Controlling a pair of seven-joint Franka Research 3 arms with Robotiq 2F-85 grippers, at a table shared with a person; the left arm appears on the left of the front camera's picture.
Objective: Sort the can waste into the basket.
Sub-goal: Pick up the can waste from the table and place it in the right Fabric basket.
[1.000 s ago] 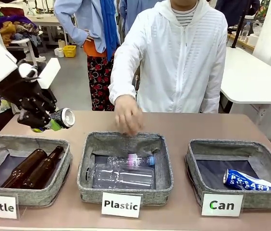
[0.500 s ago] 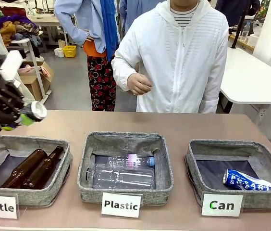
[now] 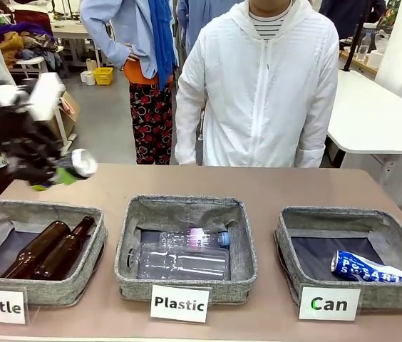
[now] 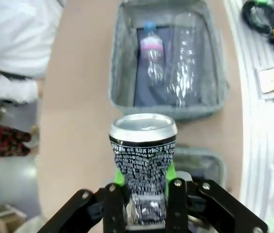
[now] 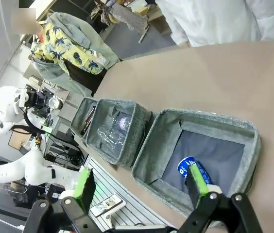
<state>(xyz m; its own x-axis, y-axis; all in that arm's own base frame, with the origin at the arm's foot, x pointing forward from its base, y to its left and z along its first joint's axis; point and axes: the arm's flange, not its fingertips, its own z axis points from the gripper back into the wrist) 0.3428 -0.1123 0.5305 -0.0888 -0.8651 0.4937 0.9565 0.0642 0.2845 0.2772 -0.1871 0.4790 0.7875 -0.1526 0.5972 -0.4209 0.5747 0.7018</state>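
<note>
My left gripper (image 3: 64, 173) hangs above the table's far left, over the back of the "Bottle" basket, shut on a black-and-silver can (image 3: 84, 163) whose silver top points right. In the left wrist view the can (image 4: 143, 155) stands between the fingers of the left gripper (image 4: 144, 190). A blue Pocari Sweat can (image 3: 366, 267) lies in the grey basket (image 3: 308, 226) labelled "Can" at the right. The right gripper (image 5: 142, 187) is open and high above that basket (image 5: 202, 121), with the blue can (image 5: 186, 169) beside one green pad.
The "Plastic" basket (image 3: 184, 208) in the middle holds clear bottles. The "Bottle" basket (image 3: 37, 211) at the left holds two brown glass bottles (image 3: 48, 248). A person in a white jacket (image 3: 265, 85) stands at the far edge, hands off the table.
The person's hand has pulled back from over the middle basket. My left gripper swung left with the can, then came back to the right.
</note>
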